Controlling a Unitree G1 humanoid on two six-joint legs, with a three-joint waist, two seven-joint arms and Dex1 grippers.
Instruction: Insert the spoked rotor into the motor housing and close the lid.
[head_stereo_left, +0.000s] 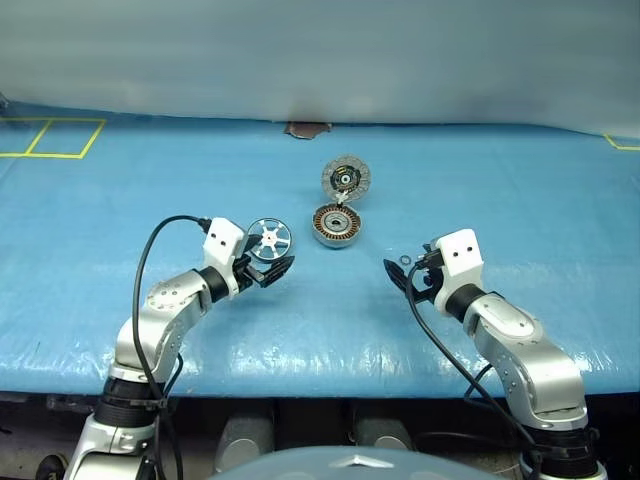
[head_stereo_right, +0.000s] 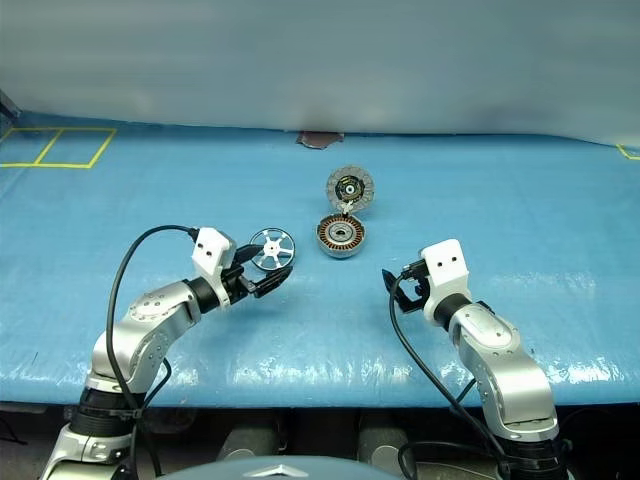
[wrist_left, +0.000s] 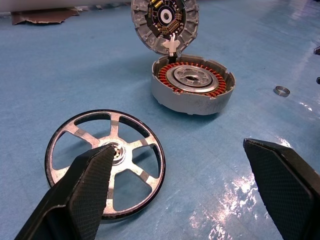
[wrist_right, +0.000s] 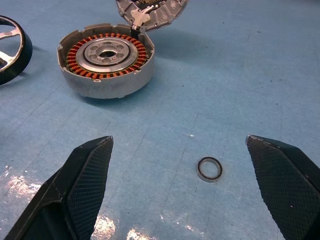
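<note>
Both grippers wide open, empty; motor housing sits mid-table, lid hinged up behind it. Spoked rotor lies flat just ahead of left gripper, far nearer than right gripper; small ring lies between the right fingers.

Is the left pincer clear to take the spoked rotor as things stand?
Probably yes: the left pincer is open, the spoked rotor lies flat just ahead, and nothing sits between them.
</note>
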